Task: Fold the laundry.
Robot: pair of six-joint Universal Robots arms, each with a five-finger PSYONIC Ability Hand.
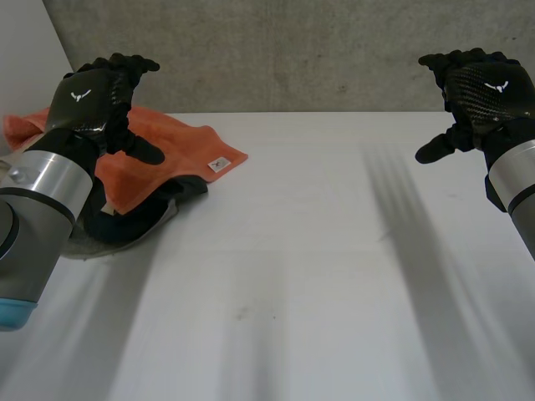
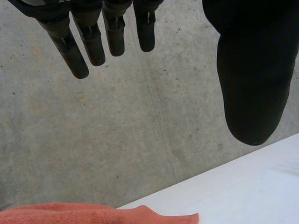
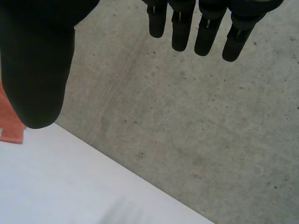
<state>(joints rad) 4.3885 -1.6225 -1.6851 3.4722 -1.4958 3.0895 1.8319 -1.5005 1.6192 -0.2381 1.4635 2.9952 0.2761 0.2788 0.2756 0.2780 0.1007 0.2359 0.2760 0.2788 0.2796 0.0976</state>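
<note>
An orange terry-cloth towel with 1 small white label near its right corner is seen at the far left of the white table, close to the grey concrete wall. The towel is laid partly over a crumpled black garment, and a strip of grey cloth is seen under that garment's near edge. The robot's black left hand is held in the air in front of the towel's left part, and no contact with the cloth is shown. In the left wrist view its fingers are stretched out straight and its thumb is set well apart from them, so the hand is spread wide and nothing is grasped; the towel's edge is seen beyond it. The black right hand is held above the table's far right side, well apart from the laundry. In the right wrist view its fingers are likewise straight, the thumb is spread away, and nothing is held.
</note>
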